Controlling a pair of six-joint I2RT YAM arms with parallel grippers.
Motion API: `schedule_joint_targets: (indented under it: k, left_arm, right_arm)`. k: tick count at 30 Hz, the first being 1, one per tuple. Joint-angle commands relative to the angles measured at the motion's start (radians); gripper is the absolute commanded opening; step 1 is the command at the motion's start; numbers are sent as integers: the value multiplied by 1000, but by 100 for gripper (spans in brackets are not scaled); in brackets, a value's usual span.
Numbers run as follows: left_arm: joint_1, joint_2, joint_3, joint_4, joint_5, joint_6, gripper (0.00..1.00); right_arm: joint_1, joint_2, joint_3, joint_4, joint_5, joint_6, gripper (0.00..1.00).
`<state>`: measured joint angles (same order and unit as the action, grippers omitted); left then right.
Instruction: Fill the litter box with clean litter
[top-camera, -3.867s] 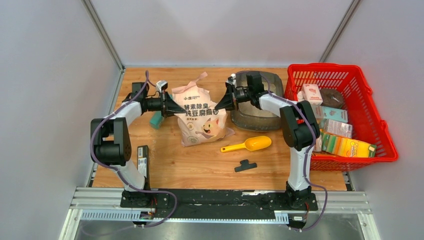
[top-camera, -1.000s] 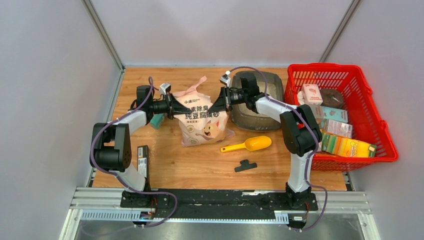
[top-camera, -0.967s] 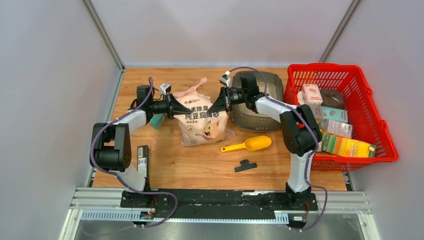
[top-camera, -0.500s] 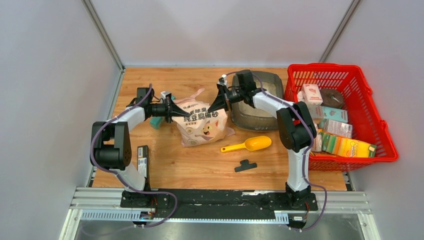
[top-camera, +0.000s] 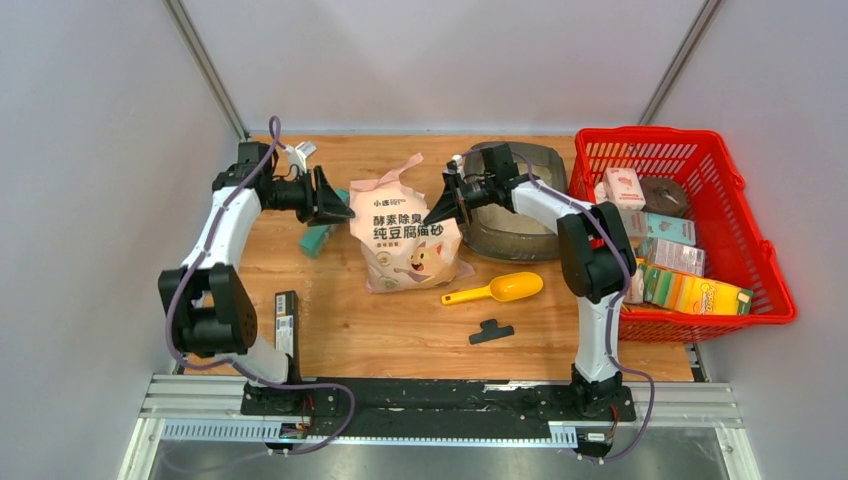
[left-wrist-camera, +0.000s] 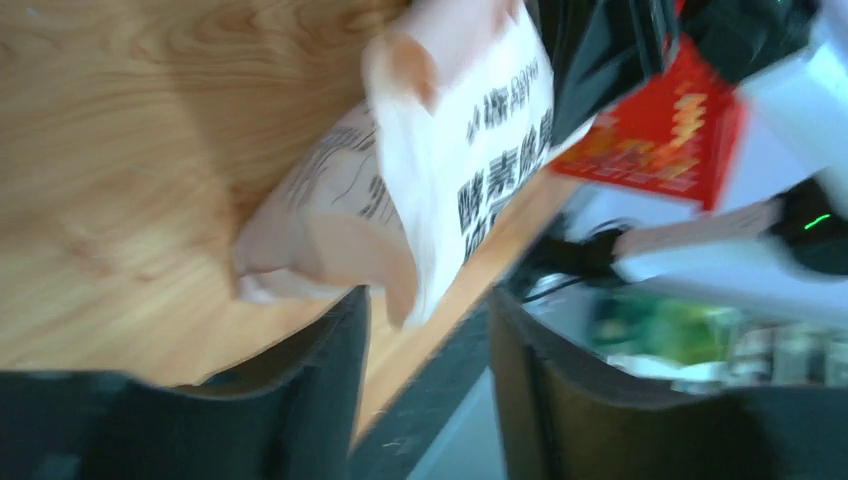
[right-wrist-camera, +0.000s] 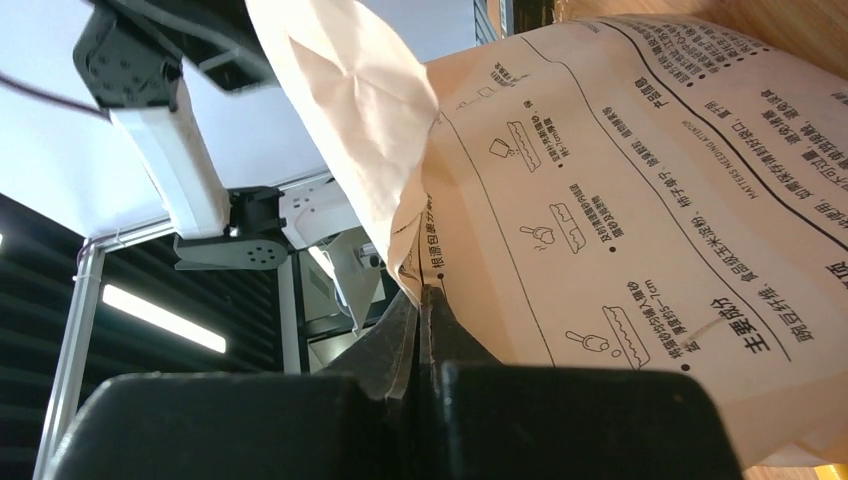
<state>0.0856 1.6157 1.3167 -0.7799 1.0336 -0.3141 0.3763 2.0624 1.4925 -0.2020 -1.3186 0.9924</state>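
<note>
The pink-white litter bag (top-camera: 405, 238) stands on the wooden table with its torn top up. My right gripper (top-camera: 437, 213) is shut on the bag's upper right edge; in the right wrist view the closed jaws pinch the bag's printed edge (right-wrist-camera: 422, 296). Just right of the bag, behind that arm, sits the dark grey litter box (top-camera: 520, 222). My left gripper (top-camera: 338, 207) hangs open, apart from the bag's left side. In the left wrist view the bag (left-wrist-camera: 440, 190) lies beyond the spread fingers (left-wrist-camera: 310, 400), nothing between them. The clean litter in the bag is hidden.
A yellow scoop (top-camera: 497, 290) and a black clip (top-camera: 490, 331) lie in front of the bag. A red mesh basket (top-camera: 740, 210) of boxes fills the right side. A teal object (top-camera: 315, 240) lies left of the bag, and a black bar (top-camera: 286, 320) near the left arm's base.
My left gripper has opened, let go of the bag's left edge and pulled back to the left. The right gripper keeps its hold, and the bag has settled more upright.
</note>
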Motion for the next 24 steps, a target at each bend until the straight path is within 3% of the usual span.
schedule_joint_targets:
  k: [1,4,9,15,24]
  left_arm:
    - [-4,-242,-63,-161,-144,555,62]
    - [-21,-402,-176,5,-164,671,67]
    - [-236,-484,-139,83,-262,1012,73]
    - [-397,-311,36,0,-250,1300,77]
    - [-535,-60,194,-94,-265,1466,79]
  right_arm:
    - [-4,14,43,-17,-76,12,0]
    - [-4,27,58,-19,-74,9,0]
    - [-1,24,63,-11,-79,5,0]
    - [-1,19,58,-14,-80,0,0]
    - [3,4,37,4,-94,12,0]
